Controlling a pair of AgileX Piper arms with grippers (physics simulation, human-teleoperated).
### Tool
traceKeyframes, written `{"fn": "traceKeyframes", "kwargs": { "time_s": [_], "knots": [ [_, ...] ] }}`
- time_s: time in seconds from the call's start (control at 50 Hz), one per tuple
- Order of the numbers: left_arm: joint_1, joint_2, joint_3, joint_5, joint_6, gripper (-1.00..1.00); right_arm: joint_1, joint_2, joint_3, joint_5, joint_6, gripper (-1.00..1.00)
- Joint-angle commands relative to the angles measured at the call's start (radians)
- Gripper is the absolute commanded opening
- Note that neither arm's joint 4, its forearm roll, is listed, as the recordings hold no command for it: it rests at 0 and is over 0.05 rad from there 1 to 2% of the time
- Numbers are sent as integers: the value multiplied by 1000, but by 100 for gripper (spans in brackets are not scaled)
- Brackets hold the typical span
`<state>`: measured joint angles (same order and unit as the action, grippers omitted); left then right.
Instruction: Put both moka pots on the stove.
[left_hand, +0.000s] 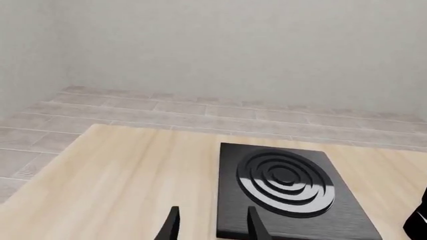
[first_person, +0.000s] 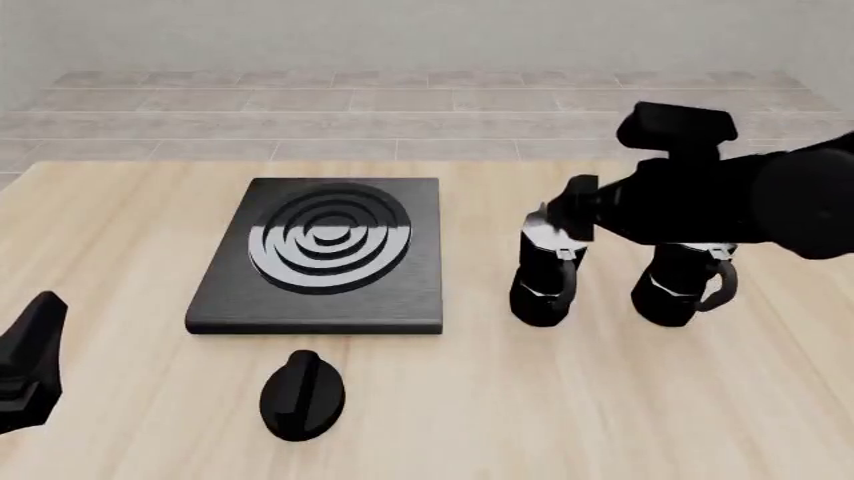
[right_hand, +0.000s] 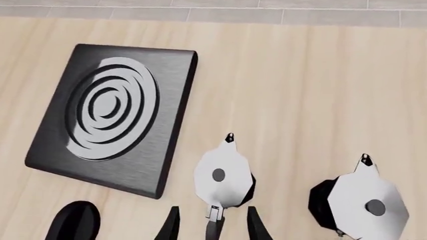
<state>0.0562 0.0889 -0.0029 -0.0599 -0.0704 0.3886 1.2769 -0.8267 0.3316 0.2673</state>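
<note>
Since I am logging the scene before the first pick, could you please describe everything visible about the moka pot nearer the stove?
The nearer moka pot is black, faceted and hourglass-shaped, with a silvery lid, a small top knob, a pointed spout and a curved side handle. It stands upright on the wooden table, between the stove and the second moka pot, touching neither. The right hand is above it, open, with a finger on either side of its handle, not yet closed.

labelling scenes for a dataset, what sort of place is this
Likely a simulated kitchen tabletop: a stove with burner rings, two moka pots on a light wood table, and a tiled floor beyond.
</note>
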Motion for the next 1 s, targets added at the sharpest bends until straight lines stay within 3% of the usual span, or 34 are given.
{"fn": "traceKeyframes", "kwargs": {
  "time_s": [0.02, 1.0],
  "knots": [
    [1, -3, 0, 2, 1, 100, 4, 15, 27, -30, 14, 100],
    [2, 3, 0, -2, 8, 100, 14, 84, 90, -114, 56, 100]
  ]
}}
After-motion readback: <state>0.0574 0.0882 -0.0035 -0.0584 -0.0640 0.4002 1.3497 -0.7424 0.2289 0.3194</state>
